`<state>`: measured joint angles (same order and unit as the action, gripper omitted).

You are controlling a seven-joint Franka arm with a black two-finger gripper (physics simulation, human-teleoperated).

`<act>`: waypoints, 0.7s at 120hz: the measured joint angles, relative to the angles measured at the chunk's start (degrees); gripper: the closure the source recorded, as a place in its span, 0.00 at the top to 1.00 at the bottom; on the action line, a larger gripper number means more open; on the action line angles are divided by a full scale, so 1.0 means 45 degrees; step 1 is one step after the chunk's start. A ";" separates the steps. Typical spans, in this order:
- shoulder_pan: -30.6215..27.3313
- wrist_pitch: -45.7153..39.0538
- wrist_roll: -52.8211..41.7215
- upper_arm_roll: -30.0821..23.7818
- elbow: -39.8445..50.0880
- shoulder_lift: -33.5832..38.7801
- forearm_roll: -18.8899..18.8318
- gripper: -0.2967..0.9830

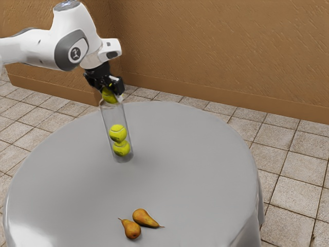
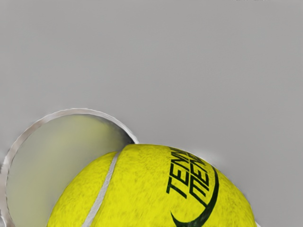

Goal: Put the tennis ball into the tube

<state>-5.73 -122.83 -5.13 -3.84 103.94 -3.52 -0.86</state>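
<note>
Nearly Home: Ball Above Its Tube

I had my claw (image 1: 111,93) clamped on the tennis ball (image 1: 109,95) at the tube (image 1: 114,116)'s mouth, held from above for dropping, though apparently off-centre (a nudge seemed due). Two stacked balls (image 1: 117,133) inside left room above. The pears (image 1: 145,218) lay on the worktop (image 1: 195,159), well out of my way.

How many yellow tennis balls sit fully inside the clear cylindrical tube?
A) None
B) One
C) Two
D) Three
C: an upper ball and a lower ball are stacked inside the tube, while a third ball is held by the black gripper at the tube's mouth.
</note>
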 joint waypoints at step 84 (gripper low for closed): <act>-0.0815 0.3308 -0.0092 -0.0882 -0.2261 -0.0329 0.0377 0.74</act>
<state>-9.40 -107.94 -5.54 -7.81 93.76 -5.00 0.83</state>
